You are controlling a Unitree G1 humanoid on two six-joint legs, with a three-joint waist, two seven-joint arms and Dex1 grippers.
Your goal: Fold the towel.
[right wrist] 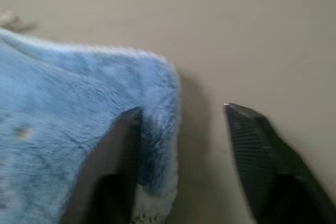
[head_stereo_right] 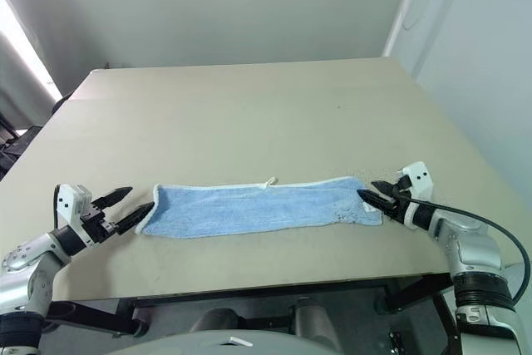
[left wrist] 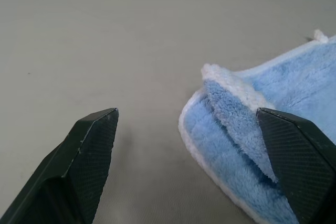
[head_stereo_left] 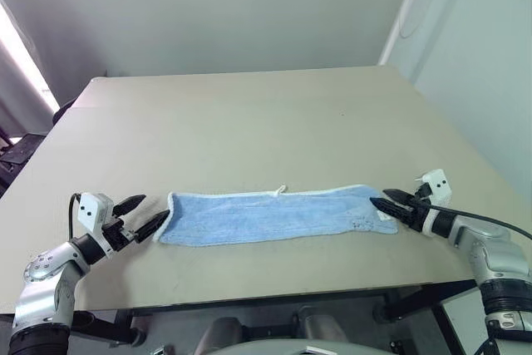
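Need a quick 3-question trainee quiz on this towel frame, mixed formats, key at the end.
1. True or false: the towel lies as one long, narrow strip across the table.
2. Multiple choice: how do the two grippers stand? A) both shut on the towel's ends; B) both open, one at each end of the towel; C) both open above its middle.
3. Short answer: what small white part sticks up from the towel's far edge?

Key
1. True: it runs from the left gripper to the right gripper.
2. B: one finger of the left gripper rests on the towel, the other stands off it.
3. The loop.
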